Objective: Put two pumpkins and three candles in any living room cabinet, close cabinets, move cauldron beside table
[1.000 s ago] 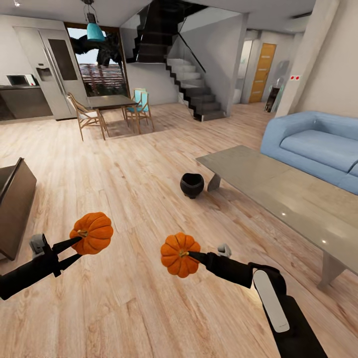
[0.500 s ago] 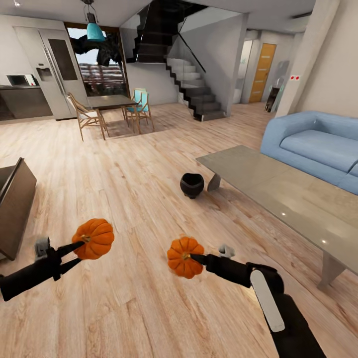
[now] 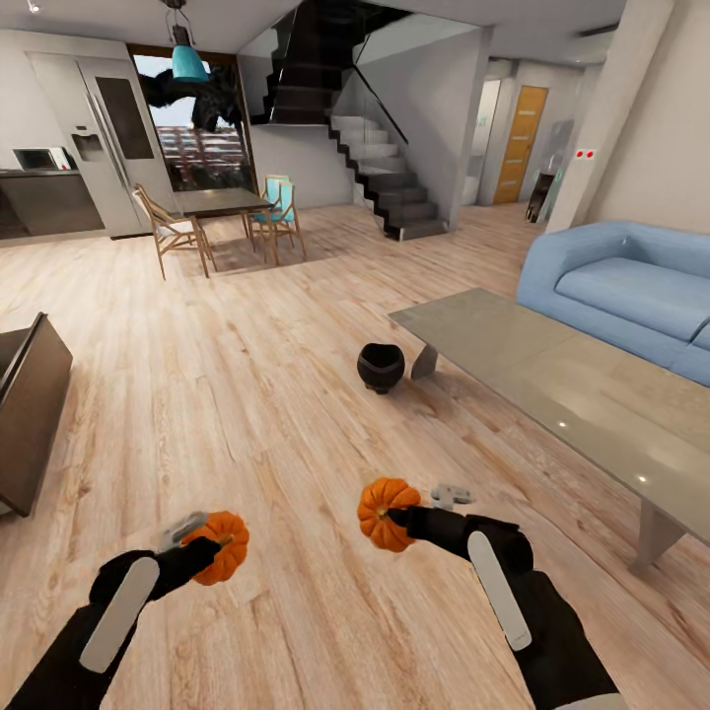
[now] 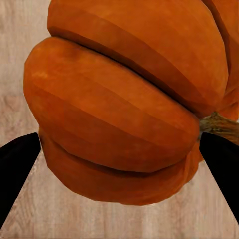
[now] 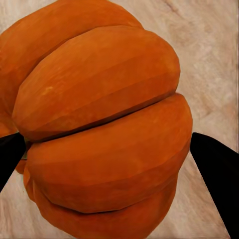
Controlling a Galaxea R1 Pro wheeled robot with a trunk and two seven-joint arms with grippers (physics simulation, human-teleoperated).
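Each arm holds an orange ribbed pumpkin above the wooden floor. My left gripper point(image 3: 209, 552) is shut on one pumpkin point(image 3: 223, 545), low at the left of the head view; up close that pumpkin point(image 4: 124, 99) sits between two black fingers point(image 4: 15, 169). My right gripper point(image 3: 396, 516) is shut on the other pumpkin point(image 3: 385, 513), which looms large point(image 5: 104, 129) in the right wrist view. The black cauldron point(image 3: 381, 367) stands on the floor beside the near corner of the grey coffee table point(image 3: 552, 385). A dark-brown cabinet point(image 3: 30, 414) is at the left edge.
A blue sofa point(image 3: 631, 296) stands behind the coffee table at the right. Farther back are a dining table with chairs point(image 3: 222, 212), a staircase point(image 3: 385, 168) and a kitchen counter point(image 3: 49, 197). Open wooden floor lies between me and the cabinet.
Both arms have drawn back and lowered with their pumpkins; the left one folded in sharply toward my body. The cauldron and furniture have not moved.
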